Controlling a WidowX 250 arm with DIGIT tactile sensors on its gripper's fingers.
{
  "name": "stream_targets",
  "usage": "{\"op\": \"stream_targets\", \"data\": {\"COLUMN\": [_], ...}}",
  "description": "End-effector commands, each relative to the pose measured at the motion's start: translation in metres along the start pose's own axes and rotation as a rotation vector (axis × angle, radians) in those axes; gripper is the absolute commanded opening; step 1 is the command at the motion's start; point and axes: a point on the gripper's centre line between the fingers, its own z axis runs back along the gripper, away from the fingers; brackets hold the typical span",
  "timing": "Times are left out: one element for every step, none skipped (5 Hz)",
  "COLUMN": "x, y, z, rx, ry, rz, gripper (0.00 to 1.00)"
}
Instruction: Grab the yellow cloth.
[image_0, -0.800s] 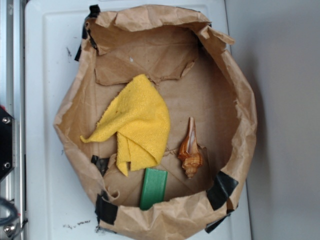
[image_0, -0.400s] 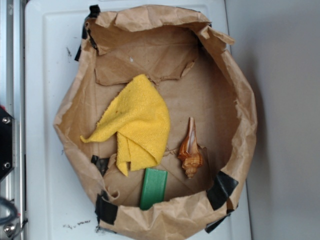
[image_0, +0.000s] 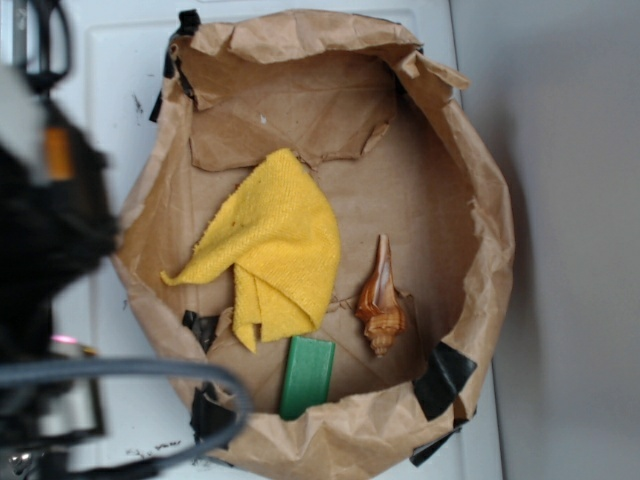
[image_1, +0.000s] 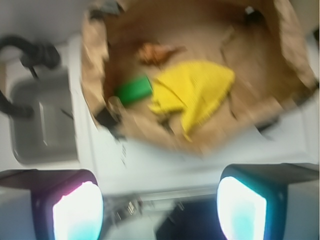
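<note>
We find the yellow cloth (image_0: 272, 250) crumpled (frayed edges) inside the paper bag (image_0: 480, 200); gripper (image_1: 160, 207) outside it, fingers spread.

Even, bright light—wrist view heavily motion-blurred, exterior sharp except its left edge.

A blurred wrist view: the yellow cloth (image_1: 197, 92) lies crumpled at center inside a brown paper bag (image_1: 290, 55) filling the upper frame. A green block (image_1: 133, 91) touches its left edge; an orange-brown shell (image_1: 156, 52) sits just above. The gripper (image_1: 160, 210) spreads its two fingers (image_1: 77, 212) wide across the bottom corners, empty.
</note>
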Motion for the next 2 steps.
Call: {"op": "stream_targets", "data": {"x": [0.053, 0.069], "y": [0.008, 0.019], "z": [-0.040, -0.077], "rx": [-0.064, 0.022], "ry": [-0.118, -0.129], "rz": [0.032, 0.029], "gripper": [1.00, 1.00]}}
